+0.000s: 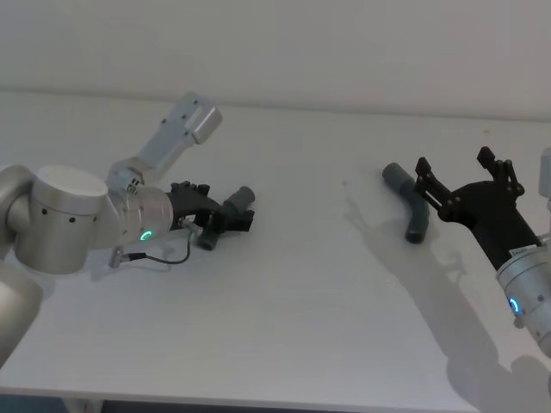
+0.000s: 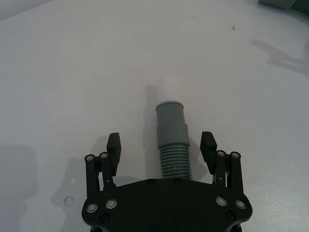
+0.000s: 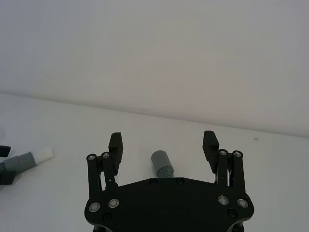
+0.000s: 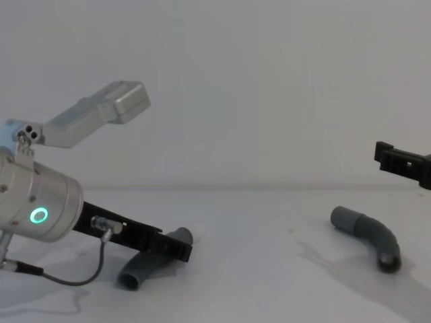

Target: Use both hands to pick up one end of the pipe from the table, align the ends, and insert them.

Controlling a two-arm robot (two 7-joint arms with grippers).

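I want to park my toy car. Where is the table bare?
Bare: the table between the left pipe piece and the right pipe piece, plus its front strip. Crowded: by each piece, where the left claw and right claw gape.

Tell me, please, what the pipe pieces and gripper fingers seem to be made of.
The left pipe piece and the right pipe piece look like matte dark-grey plastic or rubber, ribbed with smooth cuffs. On the left gripper, the fingers look like matte black plastic with shiny metal-looking screws.
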